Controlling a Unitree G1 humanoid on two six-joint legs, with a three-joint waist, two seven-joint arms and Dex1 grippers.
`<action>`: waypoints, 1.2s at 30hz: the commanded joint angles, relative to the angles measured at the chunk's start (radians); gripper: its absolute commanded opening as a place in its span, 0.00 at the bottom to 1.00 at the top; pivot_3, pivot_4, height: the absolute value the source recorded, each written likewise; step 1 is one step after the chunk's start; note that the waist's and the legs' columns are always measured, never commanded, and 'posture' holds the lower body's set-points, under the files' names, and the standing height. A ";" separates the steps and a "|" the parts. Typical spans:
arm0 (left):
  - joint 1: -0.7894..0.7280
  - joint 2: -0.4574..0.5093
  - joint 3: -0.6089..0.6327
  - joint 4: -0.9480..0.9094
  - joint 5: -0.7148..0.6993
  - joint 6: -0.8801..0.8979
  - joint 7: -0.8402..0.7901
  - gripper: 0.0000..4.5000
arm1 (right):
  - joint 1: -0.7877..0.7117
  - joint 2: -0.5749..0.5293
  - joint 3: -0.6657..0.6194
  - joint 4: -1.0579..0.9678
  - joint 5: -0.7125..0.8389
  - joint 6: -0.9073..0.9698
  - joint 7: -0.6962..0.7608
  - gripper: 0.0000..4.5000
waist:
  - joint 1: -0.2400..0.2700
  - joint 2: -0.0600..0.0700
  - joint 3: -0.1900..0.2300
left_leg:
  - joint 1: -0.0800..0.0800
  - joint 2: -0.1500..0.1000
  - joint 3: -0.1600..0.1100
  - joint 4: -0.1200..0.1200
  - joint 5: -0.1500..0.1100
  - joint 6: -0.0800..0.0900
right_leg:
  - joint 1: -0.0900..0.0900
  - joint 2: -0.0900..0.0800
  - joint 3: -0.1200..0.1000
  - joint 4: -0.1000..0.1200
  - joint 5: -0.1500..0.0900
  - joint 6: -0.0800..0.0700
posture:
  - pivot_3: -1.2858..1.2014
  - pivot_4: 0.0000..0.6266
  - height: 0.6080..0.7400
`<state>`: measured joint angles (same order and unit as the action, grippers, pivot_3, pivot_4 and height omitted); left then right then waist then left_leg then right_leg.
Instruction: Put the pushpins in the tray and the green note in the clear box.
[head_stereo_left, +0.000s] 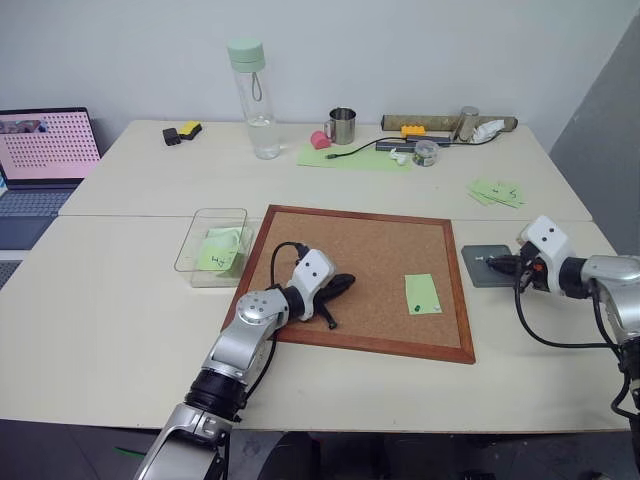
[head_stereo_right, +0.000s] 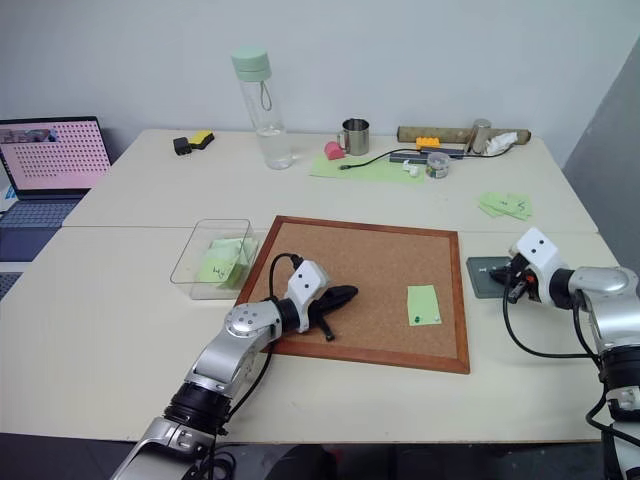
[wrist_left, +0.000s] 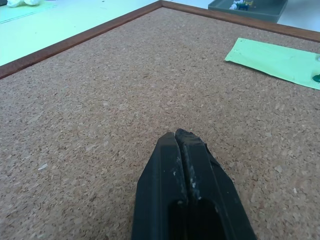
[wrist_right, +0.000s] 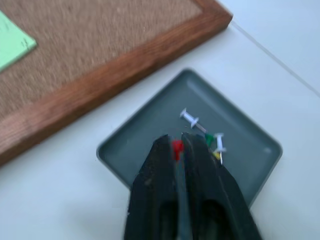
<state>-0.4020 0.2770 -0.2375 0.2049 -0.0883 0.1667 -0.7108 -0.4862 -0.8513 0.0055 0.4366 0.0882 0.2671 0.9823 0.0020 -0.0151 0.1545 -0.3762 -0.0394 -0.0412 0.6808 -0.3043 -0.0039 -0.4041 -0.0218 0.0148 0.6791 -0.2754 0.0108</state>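
While the left claw (head_stereo_left: 345, 284) lies pressed together on the corkboard (head_stereo_left: 380, 240), the head views show the green note (head_stereo_left: 422, 294) farther right on the cork, a green pushpin (head_stereo_left: 415, 308) stuck in it. Left of the board sits the clear box (head_stereo_left: 190, 250) (green slips already inside). From the left wrist, bare cork separates claw and note. From the right wrist, the right claw (wrist_right: 176, 146) hangs over the tray (wrist_right: 150, 130), slightly spread, a red pushpin (wrist_right: 176, 147) between its fingers, other pins (wrist_right: 192, 120) beside it.

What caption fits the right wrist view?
Right gripper holding a red pushpin over the grey tray beside the corkboard.
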 joint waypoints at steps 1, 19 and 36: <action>0.015 -0.003 -0.021 0.034 0.023 0.013 -0.003 0.00 | 0.000 -0.018 -0.023 -0.029 -0.003 -0.019 -0.005 0.32 | 0.000 0.000 0.000 | 0.000 0.000 0.000 0.000 0.000 0.000 | 0.000 0.000 0.000 0.000 0.000 0.000 | 0.52 0.24 1.00; 0.014 0.004 -0.016 0.039 0.026 0.012 -0.006 0.00 | 0.172 -0.009 -0.010 -0.471 0.171 0.070 0.176 0.68 | 0.002 0.000 -0.001 | 0.000 0.000 -0.001 0.000 0.000 0.000 | 0.000 0.000 -0.001 0.000 0.000 0.000 | 0.52 0.24 1.00; 0.018 0.011 -0.013 0.032 0.031 0.018 -0.006 0.00 | 0.201 0.082 0.058 -0.390 0.123 -0.014 0.139 0.64 | 0.002 0.000 -0.001 | 0.001 0.000 -0.001 0.000 0.000 0.000 | 0.001 0.000 -0.001 0.000 0.000 0.000 | 0.52 0.24 1.00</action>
<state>-0.4060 0.2788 -0.2374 0.2092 -0.0800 0.1661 -0.7168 -0.2679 -0.7741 0.0668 0.0480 0.2126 0.2777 1.1238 0.0040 -0.0149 0.1538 -0.3753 -0.0393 -0.0423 0.6808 -0.3042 -0.0040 -0.4035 -0.0217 0.0142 0.6790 -0.2755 0.0110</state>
